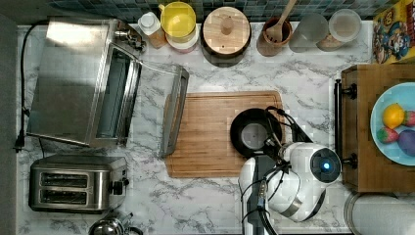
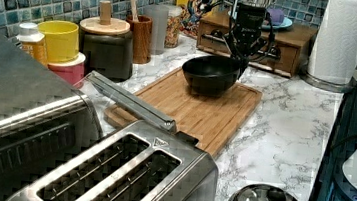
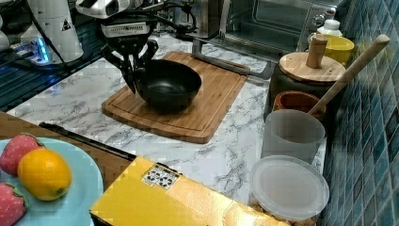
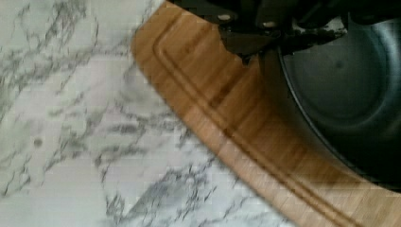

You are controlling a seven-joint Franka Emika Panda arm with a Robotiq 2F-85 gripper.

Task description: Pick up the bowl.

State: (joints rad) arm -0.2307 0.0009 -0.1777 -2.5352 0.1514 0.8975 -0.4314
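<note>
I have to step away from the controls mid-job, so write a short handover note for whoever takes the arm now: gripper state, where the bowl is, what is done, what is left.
Gripper: closed on the rim of the bowl, on the rim's left side in the right view.
Bowl: over the cutting board, near the right end in the top view. It looks slightly raised or tilted in the left view, but I cannot tell whether it is clear of the board.
Done: approach and grasp.
Left: lift the bowl clear of the board and keep it level; check the grip holds as it rises.
</note>
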